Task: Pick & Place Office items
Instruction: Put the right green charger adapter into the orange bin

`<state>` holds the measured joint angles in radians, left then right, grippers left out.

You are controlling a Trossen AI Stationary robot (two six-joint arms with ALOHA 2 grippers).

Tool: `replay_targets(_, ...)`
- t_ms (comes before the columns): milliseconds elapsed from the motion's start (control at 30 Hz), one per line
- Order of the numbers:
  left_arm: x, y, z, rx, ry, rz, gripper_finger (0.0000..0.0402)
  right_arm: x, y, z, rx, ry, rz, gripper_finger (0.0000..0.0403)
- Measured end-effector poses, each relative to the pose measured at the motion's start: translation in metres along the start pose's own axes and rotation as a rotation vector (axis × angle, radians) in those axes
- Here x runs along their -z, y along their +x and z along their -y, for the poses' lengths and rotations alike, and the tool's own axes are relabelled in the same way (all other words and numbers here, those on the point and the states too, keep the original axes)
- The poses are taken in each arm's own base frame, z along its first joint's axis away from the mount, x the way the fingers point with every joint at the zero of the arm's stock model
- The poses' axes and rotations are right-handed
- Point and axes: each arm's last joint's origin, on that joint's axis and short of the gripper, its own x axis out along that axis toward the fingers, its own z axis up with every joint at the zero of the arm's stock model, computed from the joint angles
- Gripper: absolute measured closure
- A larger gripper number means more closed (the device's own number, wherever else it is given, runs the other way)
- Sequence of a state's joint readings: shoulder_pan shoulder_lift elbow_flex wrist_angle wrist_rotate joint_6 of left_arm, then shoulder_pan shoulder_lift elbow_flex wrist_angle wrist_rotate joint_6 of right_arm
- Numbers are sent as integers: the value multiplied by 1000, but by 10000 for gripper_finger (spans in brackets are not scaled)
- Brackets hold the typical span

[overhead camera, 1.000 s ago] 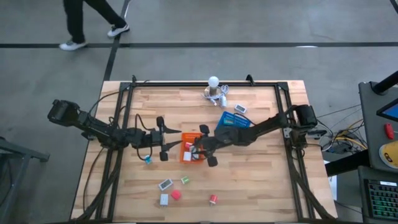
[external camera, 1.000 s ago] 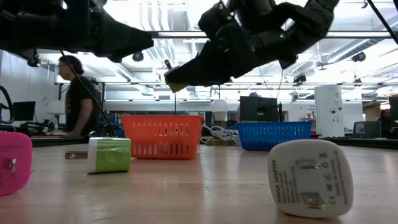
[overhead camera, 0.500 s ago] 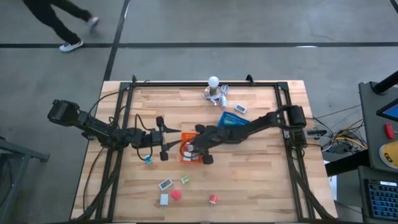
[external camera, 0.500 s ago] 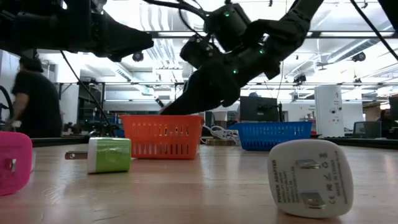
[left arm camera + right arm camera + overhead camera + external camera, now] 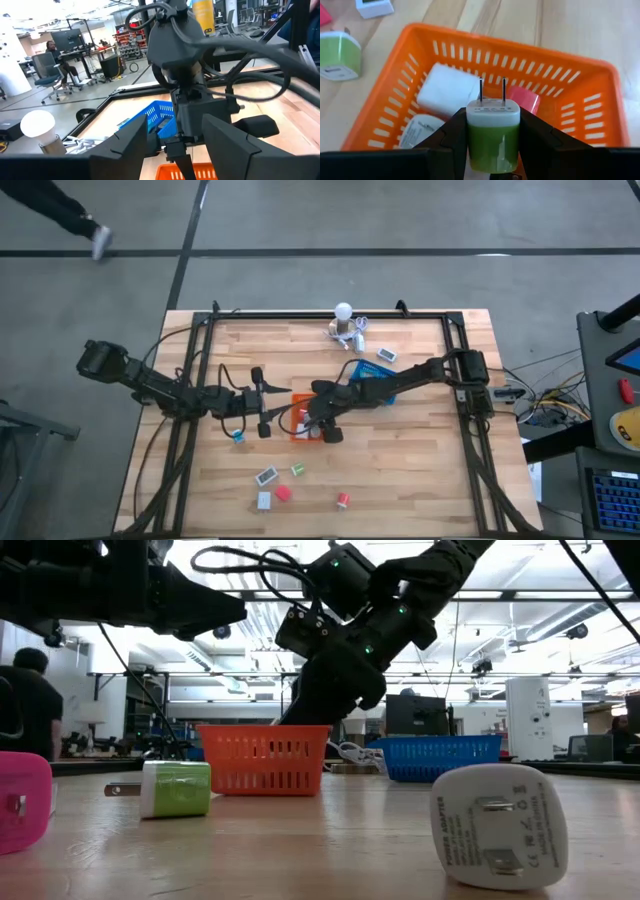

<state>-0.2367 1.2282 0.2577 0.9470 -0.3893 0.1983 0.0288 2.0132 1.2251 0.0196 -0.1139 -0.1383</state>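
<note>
My right gripper (image 5: 318, 423) hovers over the orange basket (image 5: 301, 428), shut on a green-and-white plug charger (image 5: 492, 131). In the basket lie two white chargers (image 5: 445, 89) and a pink one (image 5: 524, 98). My left gripper (image 5: 261, 403) waits open just left of the basket, level above the table. Loose office items rest flat on the table near the front edge: a teal piece (image 5: 238, 436), a white-grey one (image 5: 266, 476), a green one (image 5: 297, 470), a white one (image 5: 264, 500), a pink one (image 5: 283, 493) and a red one (image 5: 343, 500). My right gripper pinches the charger between its two fingers (image 5: 447, 137) by the two opposite sides of its green body (image 5: 492, 145). The white prong end (image 5: 492, 111) points up and outward. The fingers slant down from the table's right. The charger is lifted clear.
A blue basket (image 5: 381, 381) sits right of the orange one, under my right arm. A white bulb cluster with cables (image 5: 345, 320) stands near the far edge. In the low view a green charger (image 5: 176, 788), a pink one (image 5: 20, 802) and a white one (image 5: 500, 825) lie up front.
My right gripper has moved toward the table's left and down over the orange basket, tipping from a shallow slant to a steep downward one, still shut on the green charger. A person has walked off to the left beyond the table.
</note>
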Motion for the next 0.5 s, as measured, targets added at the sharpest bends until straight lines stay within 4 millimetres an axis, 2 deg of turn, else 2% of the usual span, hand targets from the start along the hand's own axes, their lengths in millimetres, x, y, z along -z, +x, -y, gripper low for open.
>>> replay_targets(300,0,0,0,0,0,0,207,1,0,1,2,20,-1,280)
replay_targets(500,0,0,0,1,1,0,207,-1,0,2,5,27,18,209)
